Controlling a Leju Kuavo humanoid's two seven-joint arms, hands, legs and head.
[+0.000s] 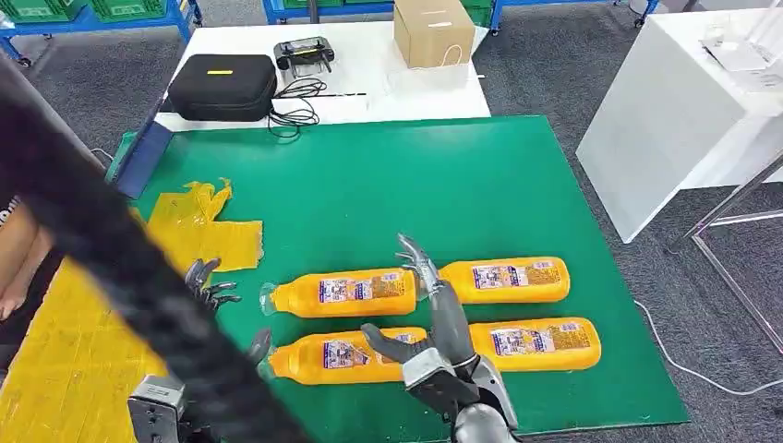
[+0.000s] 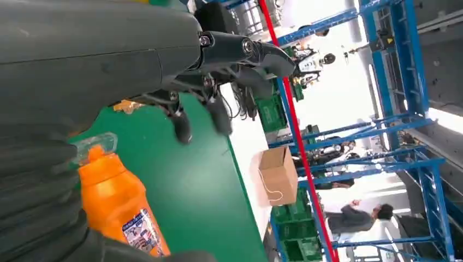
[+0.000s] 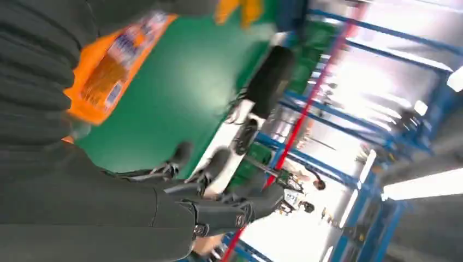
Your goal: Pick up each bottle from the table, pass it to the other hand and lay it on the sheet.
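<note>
four orange bottles (image 1: 434,314) lying in two rows on the green desk (image 1: 369,185), right hand (image 1: 439,337) hovering over them with fingers (image 1: 415,254) released, left hand (image 1: 208,286) spread empty beside the yellow sheet (image 1: 198,231), likely awaiting the handover.

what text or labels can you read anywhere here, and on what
None can be read.
Orange bottles: blue and white printed labels, too small to read.
Bottle label by the left hand: blurred.
Black case: yellow strip, no legible text.
Cardboard box: no print visible.
</note>
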